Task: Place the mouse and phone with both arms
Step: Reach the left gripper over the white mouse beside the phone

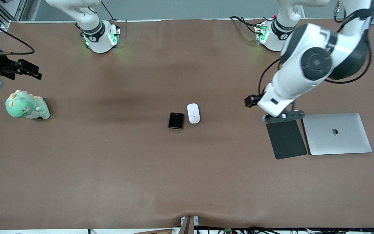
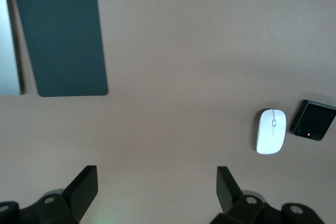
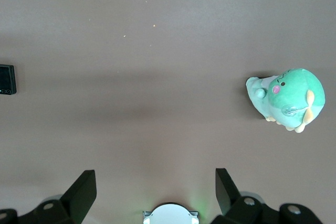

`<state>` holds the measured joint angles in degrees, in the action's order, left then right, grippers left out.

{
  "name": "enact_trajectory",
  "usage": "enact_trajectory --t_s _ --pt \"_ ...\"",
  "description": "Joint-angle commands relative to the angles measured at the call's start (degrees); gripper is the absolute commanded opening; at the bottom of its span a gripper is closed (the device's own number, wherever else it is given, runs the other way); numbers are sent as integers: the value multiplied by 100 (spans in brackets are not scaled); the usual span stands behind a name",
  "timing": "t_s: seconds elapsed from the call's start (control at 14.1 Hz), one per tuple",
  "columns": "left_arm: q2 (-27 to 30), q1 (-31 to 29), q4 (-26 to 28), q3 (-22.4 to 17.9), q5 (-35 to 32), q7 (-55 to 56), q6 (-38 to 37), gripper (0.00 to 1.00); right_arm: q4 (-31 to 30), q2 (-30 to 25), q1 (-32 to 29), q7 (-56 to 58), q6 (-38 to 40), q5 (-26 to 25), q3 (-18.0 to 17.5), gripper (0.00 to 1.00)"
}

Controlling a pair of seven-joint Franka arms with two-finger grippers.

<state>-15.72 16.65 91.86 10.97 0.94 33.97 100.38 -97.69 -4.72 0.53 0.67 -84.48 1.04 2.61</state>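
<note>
From the front, the glossy white oval mouse (image 1: 193, 113) and the squarish black phone (image 1: 176, 121) lie side by side mid-desk (image 1: 109, 169), bare brown surface all round. A flat black pad (image 1: 286, 139) and silver laptop (image 1: 336, 134) sit toward the left arm's end, a green plush (image 1: 27, 106) toward the right arm's.

The left wrist view shows the left gripper (image 2: 157, 190) spread wide, empty, over bare desk.

The right wrist view shows the right gripper (image 3: 156, 191) likewise agape near the plush.
</note>
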Motion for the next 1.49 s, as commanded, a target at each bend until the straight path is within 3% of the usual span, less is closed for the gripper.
enact_trajectory --t_s 0.0,0.36,0.78,1.42 --pt "-387 460 -19 -25 -304 582 454 100 31 14 53 -75 54 -87 11 100" --pt "-1195 1164 -37 -25 -323 1594 1412 100 31 41 79 -75 45 -87 11 100" --pt "-1951 1674 -63 -25 -358 1692 2282 100 31 67 70 -75 37 -78 11 100" --pt "-2488 1894 -99 -33 -542 1823 3109 100 -13 67 70 -75 45 -78 11 100"
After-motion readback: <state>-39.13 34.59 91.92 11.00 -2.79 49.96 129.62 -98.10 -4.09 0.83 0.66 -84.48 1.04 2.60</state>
